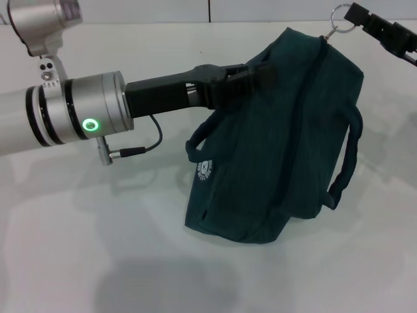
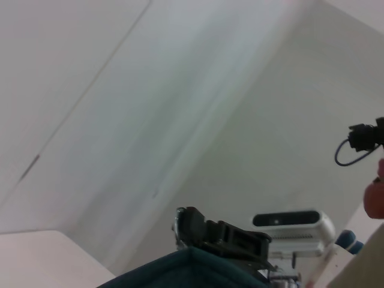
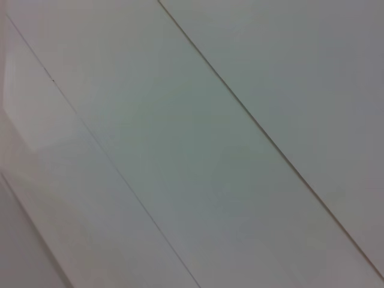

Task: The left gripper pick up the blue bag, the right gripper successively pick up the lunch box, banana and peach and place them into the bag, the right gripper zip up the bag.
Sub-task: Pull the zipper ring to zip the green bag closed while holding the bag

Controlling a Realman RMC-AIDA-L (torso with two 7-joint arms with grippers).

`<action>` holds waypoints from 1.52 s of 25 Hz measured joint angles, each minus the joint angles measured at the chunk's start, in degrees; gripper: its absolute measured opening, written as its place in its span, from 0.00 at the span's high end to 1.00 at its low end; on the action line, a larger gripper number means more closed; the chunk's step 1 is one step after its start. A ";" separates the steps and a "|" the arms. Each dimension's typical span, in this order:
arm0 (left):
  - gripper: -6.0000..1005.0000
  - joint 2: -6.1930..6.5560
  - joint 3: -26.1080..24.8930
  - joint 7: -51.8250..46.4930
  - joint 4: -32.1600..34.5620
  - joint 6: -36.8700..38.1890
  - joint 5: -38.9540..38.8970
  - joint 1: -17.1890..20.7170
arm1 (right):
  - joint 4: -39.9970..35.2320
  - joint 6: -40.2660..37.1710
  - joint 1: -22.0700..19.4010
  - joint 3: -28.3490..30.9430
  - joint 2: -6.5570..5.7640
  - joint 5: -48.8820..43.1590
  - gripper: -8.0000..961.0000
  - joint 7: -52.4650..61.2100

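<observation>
While gripping the far-left upper part of the blue bag [image 1: 273, 143], the left claw [image 1: 251, 78] reaches in level from the worktop's left side, fingers closed on a fold of fabric by the mouth. Bag standing near the middle of the worktop [image 1: 98, 248], leaning a little toward its right edge, base resting on the surface, both loop handles hanging down the sides. Mouth appears drawn closed, with nothing of the lunch box, banana or peach in view, so presumably packed already, though contents cannot be confirmed. Zip line running along the top from the bag's near edge, right of the left claw, to the far end, ending at the ring zipper pull [image 1: 337, 17]. Right claw [image 1: 355, 14] sitting at that ring, just beyond the bag's far end; seems pinched on the ring, fingertips in plain view and closed there. Judged: zipping at or near its end; any remaining pull lies along the zip line, away from the left claw, which serves as the anchor.
</observation>
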 joint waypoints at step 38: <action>0.88 0.19 7.66 5.08 0.01 4.48 -7.88 2.34 | 0.79 2.56 0.50 -0.79 0.40 -2.42 0.98 1.42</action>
